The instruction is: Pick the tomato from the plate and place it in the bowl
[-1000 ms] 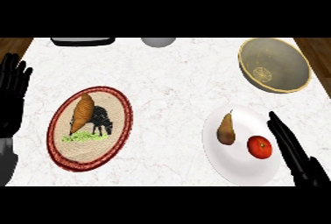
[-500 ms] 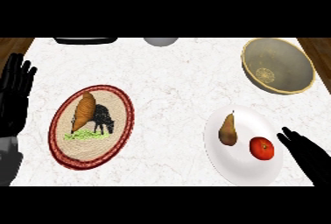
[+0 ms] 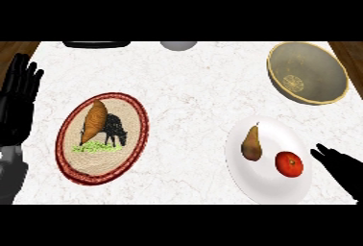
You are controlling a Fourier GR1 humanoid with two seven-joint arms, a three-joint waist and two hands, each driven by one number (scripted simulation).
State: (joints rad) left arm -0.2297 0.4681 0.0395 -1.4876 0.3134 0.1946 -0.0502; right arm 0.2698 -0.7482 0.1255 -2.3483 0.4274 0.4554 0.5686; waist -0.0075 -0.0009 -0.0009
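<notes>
Resting on the white plate [image 3: 266, 185] near the table's right edge, the tomato [image 3: 289, 164] lies beside a pear [image 3: 251, 143]. The right hand [image 3: 339, 168], fingers straight, hovers just beside it. The bowl [image 3: 308, 72] occupies the far right corner. The left hand [image 3: 17, 103] rests open at the left edge.

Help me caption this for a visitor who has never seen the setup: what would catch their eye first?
Probably the red tomato on the white plate at the lower right, lying beside a brown pear, with the black right hand just to its right, fingers out. Next, the red-rimmed woven mat with a dark animal design at left centre, and the tan bowl at the upper right. The left hand rests open at the left edge.
</notes>
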